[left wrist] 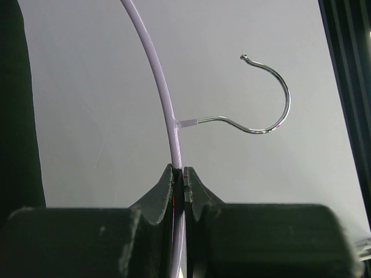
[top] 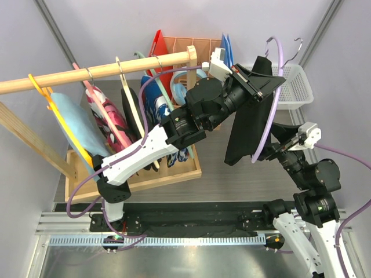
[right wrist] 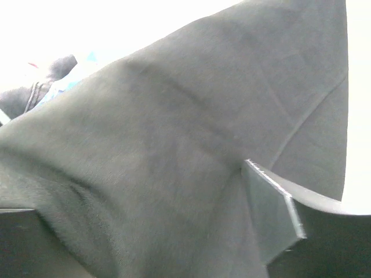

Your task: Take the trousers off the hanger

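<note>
Black trousers [right wrist: 174, 145] fill my right wrist view. They hang over a lilac hanger [top: 277, 69] held in the air to the right of the wooden rail [top: 98, 70], above the bench [top: 232, 179]. The printed dark blue trousers [top: 155, 107] hang from that rail. My left tool [left wrist: 183, 174] is pressed together on the hanger's wire, just below its metal hook [left wrist: 272, 116]. My right tool [top: 277, 149] sits against the black cloth; I cannot tell whether it pinches.
</note>
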`<state>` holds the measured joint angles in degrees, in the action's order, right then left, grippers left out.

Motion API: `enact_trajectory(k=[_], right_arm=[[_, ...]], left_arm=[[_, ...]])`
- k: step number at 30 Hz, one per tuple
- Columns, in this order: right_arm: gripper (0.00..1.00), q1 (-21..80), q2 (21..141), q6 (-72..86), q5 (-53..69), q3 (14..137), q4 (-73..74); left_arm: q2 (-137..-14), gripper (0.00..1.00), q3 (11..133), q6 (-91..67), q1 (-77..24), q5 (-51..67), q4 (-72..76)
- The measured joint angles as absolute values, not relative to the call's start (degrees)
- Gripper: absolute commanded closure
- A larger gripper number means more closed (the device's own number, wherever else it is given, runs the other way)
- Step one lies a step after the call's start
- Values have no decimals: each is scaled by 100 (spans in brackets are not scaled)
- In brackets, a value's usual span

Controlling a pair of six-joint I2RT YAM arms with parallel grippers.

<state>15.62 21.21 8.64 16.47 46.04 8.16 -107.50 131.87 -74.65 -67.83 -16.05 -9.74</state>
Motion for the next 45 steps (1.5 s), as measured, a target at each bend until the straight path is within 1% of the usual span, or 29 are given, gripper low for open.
enact_trajectory(k=[1, 3, 4, 6, 7, 9, 10, 13, 20, 27, 31, 45], right_arm=[[30, 1562, 2143, 917, 1592, 4567, 707], [36, 1562, 2189, 989, 1476, 4499, 563], [45, 1562, 2217, 1039, 1413, 4488, 534], [59, 1562, 2257, 1094, 1323, 4486, 456], [72, 1562, 2270, 1118, 1293, 4486, 401], [80, 1562, 2279, 1177, 1258, 4488, 318], [89, 1562, 2279, 1201, 1251, 4491, 294], [99, 1562, 2287, 1267, 1253, 4560, 314], [99, 1562, 2268, 1280, 1068, 5098, 993], [99, 1562, 2237, 1393, 633, 5725, 1616], [99, 1564, 2357, 1610, 303, 6167, 1691], [99, 1562, 2764, 1990, -980, 7057, 1737]], left_arm=[[-10750, 100, 13187, -7467, -6781, -1603, -974], [-10750, 100, 13187, -7463, -6779, -1599, -978], [-10750, 100, 13187, -7459, -6779, -1599, -985], [-10750, 100, 13181, -7452, -6775, -1601, -989], [-10746, 100, 13172, -7448, -6775, -1601, -985], [-10718, 100, 13120, -7430, -6775, -1599, -985], [-10707, 100, 13093, -7422, -6775, -1597, -980], [-10672, 100, 13032, -7378, -6775, -1599, -985], [-10523, 100, 12951, -7203, -6772, -1678, -1127], [-10097, 100, 12363, -6995, -6735, -1712, -1186], [-9931, 100, 12191, -6978, -6705, -1693, -1334], [-9428, 100, 11299, -6792, -6598, -1490, -1459]])
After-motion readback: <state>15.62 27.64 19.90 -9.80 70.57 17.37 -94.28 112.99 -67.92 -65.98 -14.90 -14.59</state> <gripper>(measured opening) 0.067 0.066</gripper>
